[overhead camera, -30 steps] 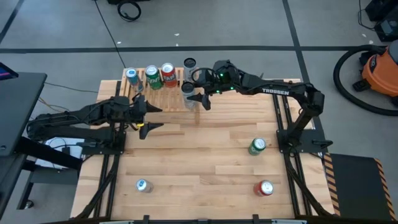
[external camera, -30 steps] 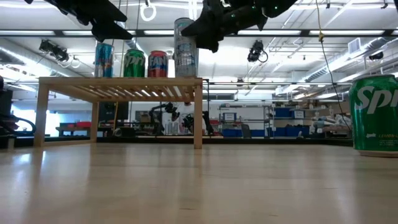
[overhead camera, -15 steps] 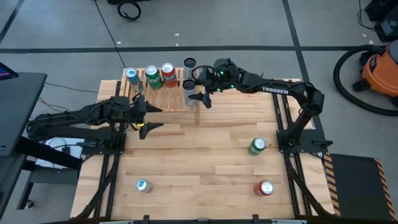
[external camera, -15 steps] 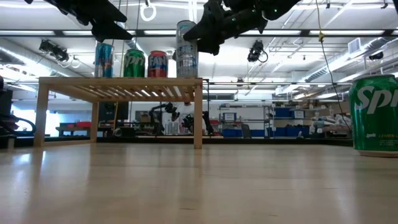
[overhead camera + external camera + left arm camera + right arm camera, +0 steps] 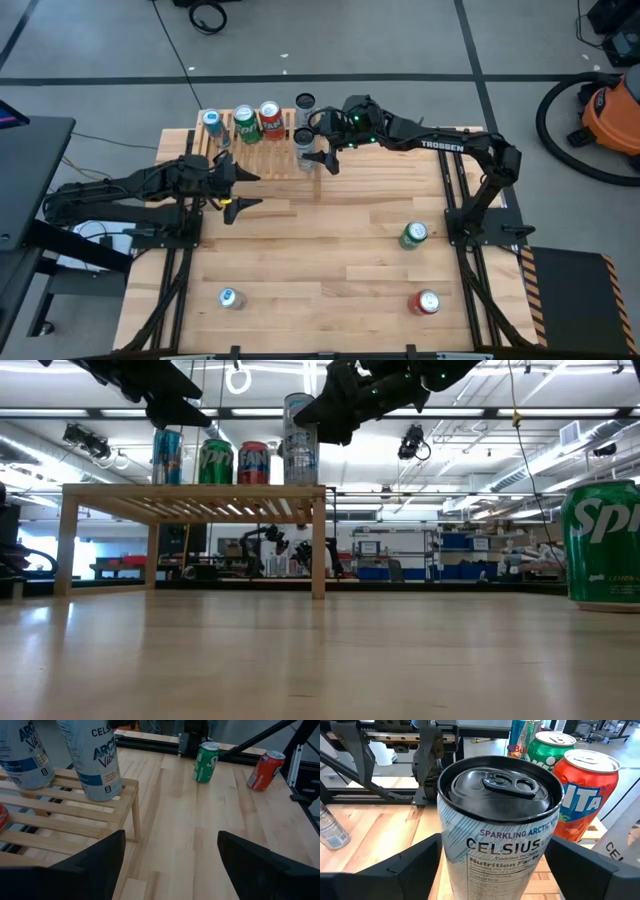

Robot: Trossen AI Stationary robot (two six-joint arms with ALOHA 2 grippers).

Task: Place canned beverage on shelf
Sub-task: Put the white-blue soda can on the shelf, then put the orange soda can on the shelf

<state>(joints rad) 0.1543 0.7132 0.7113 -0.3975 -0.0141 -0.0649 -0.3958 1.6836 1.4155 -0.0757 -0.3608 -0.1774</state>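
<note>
Fingers of the right gripper (image 5: 318, 148) stand either side of the pale Celsius can (image 5: 303, 140) at the right end of the shelf (image 5: 260, 150), seen from above. Four cans line the far edge of the shelf: a blue can (image 5: 211, 121), a green can (image 5: 244, 120), an orange can (image 5: 270, 115) and another pale Celsius can. The left gripper (image 5: 243, 187) waits at the shelf's near left side, its fingers parted and holding nothing. More cans stand on the bench (image 5: 320, 260), among them a green one (image 5: 413, 235) and a red one (image 5: 426, 302) to the right and a blue one (image 5: 229, 298) near left.

From bench height, the Celsius can (image 5: 298, 440) stands upright on the slats at the shelf's (image 5: 195, 495) right end, with the right gripper (image 5: 335, 405) around its top.

From the left wrist, two pale cans stand on the slats, one (image 5: 95, 757) close to the corner.

From the right wrist, both dark fingers (image 5: 585, 865) flank the Celsius can (image 5: 497, 820) with visible gaps, so they look opened and clear of it. The orange can (image 5: 585, 790) sits close beside it.

Judging from this, the can is set down and the release is under way. To finish well, the fingers should open fully before moving, then draw straight back or up, without swinging sideways, since a brush could tip the tall can or knock its neighbour.
</note>
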